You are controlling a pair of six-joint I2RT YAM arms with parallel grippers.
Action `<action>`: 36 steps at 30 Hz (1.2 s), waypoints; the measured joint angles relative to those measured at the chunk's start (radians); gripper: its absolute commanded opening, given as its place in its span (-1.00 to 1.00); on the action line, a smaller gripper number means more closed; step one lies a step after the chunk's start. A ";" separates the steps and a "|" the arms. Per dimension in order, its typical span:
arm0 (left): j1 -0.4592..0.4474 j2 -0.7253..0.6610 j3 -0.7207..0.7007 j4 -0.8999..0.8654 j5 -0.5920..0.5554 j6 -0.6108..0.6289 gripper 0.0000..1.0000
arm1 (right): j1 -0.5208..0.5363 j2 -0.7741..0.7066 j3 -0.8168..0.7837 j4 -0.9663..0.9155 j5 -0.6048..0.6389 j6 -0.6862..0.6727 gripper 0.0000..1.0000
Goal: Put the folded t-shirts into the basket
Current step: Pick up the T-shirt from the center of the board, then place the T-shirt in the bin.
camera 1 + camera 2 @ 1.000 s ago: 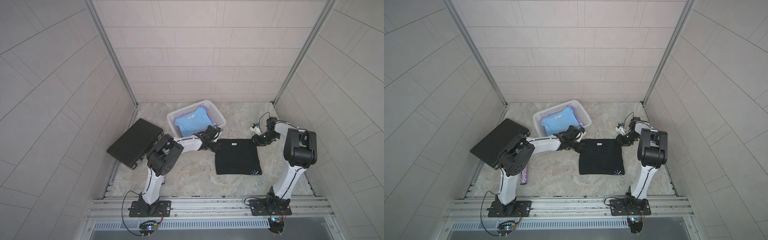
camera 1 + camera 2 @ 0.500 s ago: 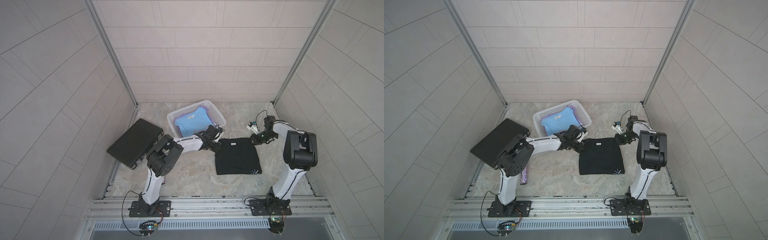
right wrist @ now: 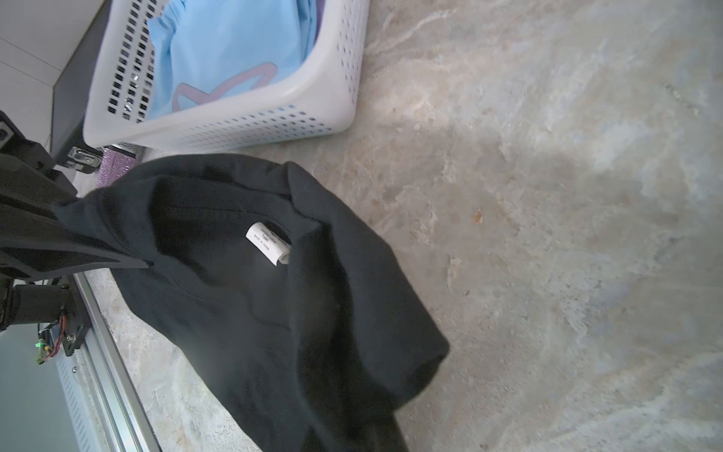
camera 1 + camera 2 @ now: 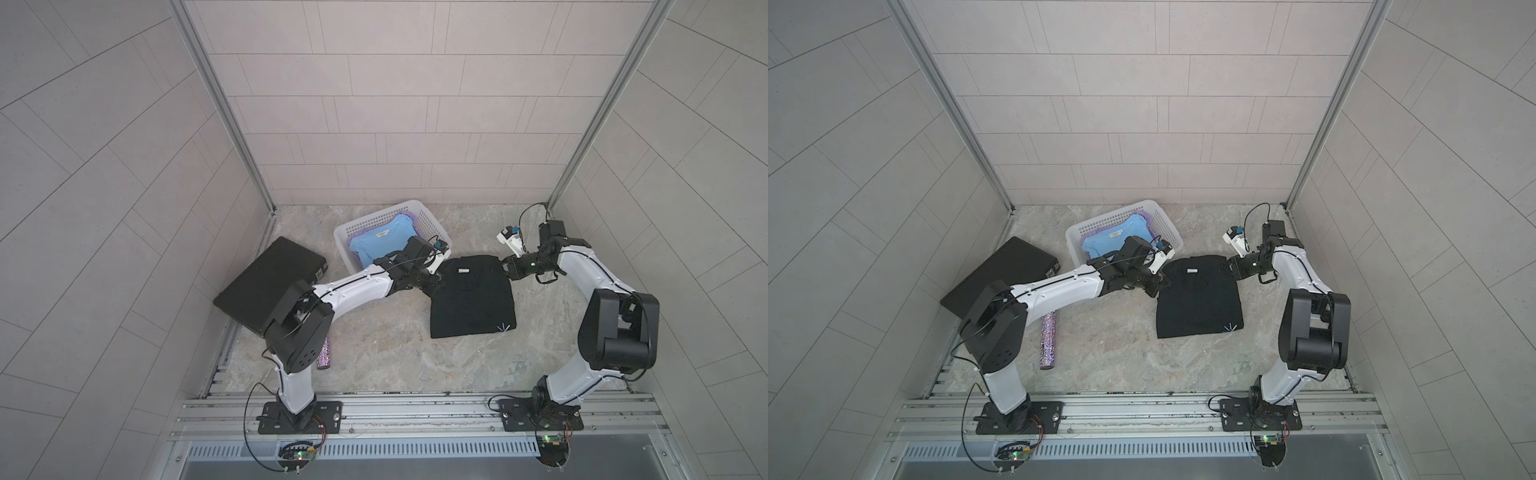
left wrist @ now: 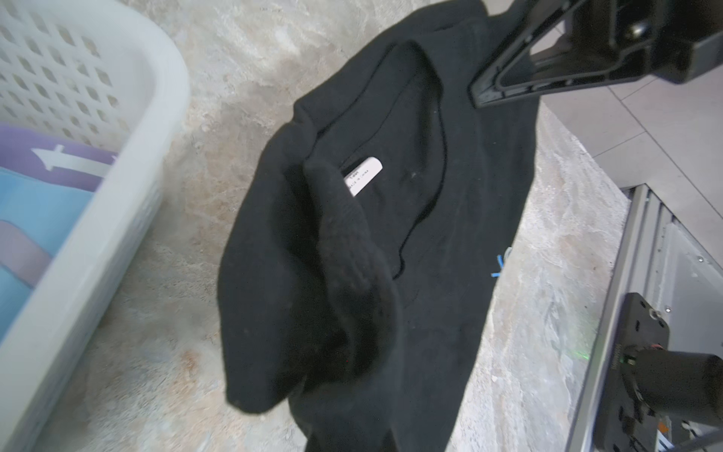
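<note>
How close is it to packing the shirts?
Done: a blue shirt lies on a lilac shirt in the basket. In hand: left claw and right claw each pinch a corner of the black shirt beside it. Still to do: lifting that one in.

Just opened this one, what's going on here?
Both arms are on the black t-shirt, which they are lifting beside the white basket. The left gripper is shut on one shoulder corner and the right gripper on the other, bunching the collar end. The basket already holds a light blue t-shirt over a lilac t-shirt. The black one is not yet in.
</note>
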 measured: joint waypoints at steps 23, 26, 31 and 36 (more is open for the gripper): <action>0.345 -0.377 -0.059 -0.163 0.045 0.069 -1.00 | 0.381 0.067 0.399 0.273 0.138 0.327 -1.00; 0.390 -0.378 -0.059 -0.175 0.050 0.058 -1.00 | 0.423 0.151 0.501 0.258 0.179 0.344 -1.00; 0.452 -0.366 -0.059 -0.195 0.063 0.035 -1.00 | 0.462 0.296 0.667 0.217 0.234 0.371 -1.00; 0.513 -0.305 -0.022 -0.210 0.093 0.011 -1.00 | 0.479 0.440 0.858 0.152 0.261 0.386 -1.00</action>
